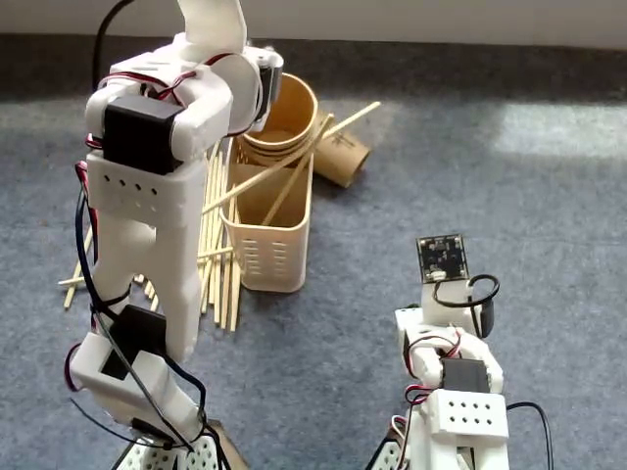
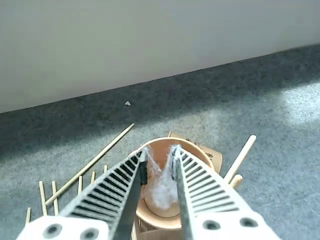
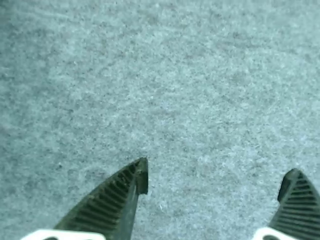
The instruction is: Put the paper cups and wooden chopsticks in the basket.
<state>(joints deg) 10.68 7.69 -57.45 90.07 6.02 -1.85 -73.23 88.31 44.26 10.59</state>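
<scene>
The left gripper [image 2: 159, 154] hangs over a nested stack of paper cups [image 1: 289, 122] that stands in the far end of the basket [image 1: 269, 255], its jaws only narrowly apart and clamping nothing. The right gripper [image 3: 218, 177] is spread wide over bare carpet [image 3: 175, 75], holding nothing. 1 more cup [image 1: 345, 157] lies on its side just right of the basket's far end; a few wooden chopsticks [image 1: 220, 284] lean out of the basket, and most lie scattered on the carpet beside it.
</scene>
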